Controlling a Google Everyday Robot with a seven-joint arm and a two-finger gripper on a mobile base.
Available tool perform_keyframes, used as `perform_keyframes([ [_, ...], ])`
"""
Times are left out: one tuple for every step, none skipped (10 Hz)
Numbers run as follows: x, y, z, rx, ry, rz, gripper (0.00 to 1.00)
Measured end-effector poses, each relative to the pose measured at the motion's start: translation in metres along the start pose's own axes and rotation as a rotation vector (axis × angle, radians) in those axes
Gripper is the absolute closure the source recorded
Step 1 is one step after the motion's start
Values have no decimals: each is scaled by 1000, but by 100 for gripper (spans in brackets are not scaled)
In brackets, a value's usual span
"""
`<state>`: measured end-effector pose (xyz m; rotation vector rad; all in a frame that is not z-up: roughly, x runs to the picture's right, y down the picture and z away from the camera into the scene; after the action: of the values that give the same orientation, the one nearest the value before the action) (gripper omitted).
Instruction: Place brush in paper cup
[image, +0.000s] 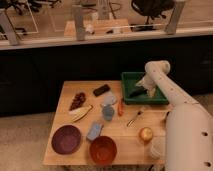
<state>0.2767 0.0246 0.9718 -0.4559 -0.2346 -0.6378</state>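
Gripper: low inside the green tray, at 2 o'clock on the table; jaws apart, nothing held. Brush: dark, lying on the tray floor just at the gripper's 7 o'clock; whether they touched could not be told. Cup: white, at the table's 5 o'clock, well apart from the tray and partly hidden behind the arm. Between tray and cup: a spoon and an orange object, the latter at the cup's 11 o'clock. Hazards, as judged: the slim handle lay flat, so jaws closing off-centre could nudge it aside or pinch only the tip, letting the brush swing or drop. The tray wall could catch the brush on lifting. A low carry toward 5 o'clock could sweep the spoon or roll the orange object. The light cup could tip if the brush struck its rim, or if released tilted.
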Motion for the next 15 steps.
perform_keyframes([
  [-2,0,-1,-1,-13,-6,20],
  [-5,-1,-1,0,-23,-13,24],
  [-9,-4,-1,1,-31,-22,34],
  [-12,-6,-1,0,-36,-30,43],
  [-17,-6,1,-8,-41,-40,55],
  [-19,-6,2,-13,-41,-46,63],
  [-22,-6,5,-16,-41,-46,74],
  [-25,-4,8,-29,-41,-48,84],
  [-26,0,10,-42,-44,-49,94],
  [-26,0,9,-42,-41,-49,99],
  [-25,0,8,-40,-41,-49,100],
  [-25,0,8,-39,-41,-48,100],
  [-24,4,7,-32,-46,-37,100],
  [-21,10,3,-31,-44,-28,98],
  [-18,14,0,-31,-45,-18,92],
])
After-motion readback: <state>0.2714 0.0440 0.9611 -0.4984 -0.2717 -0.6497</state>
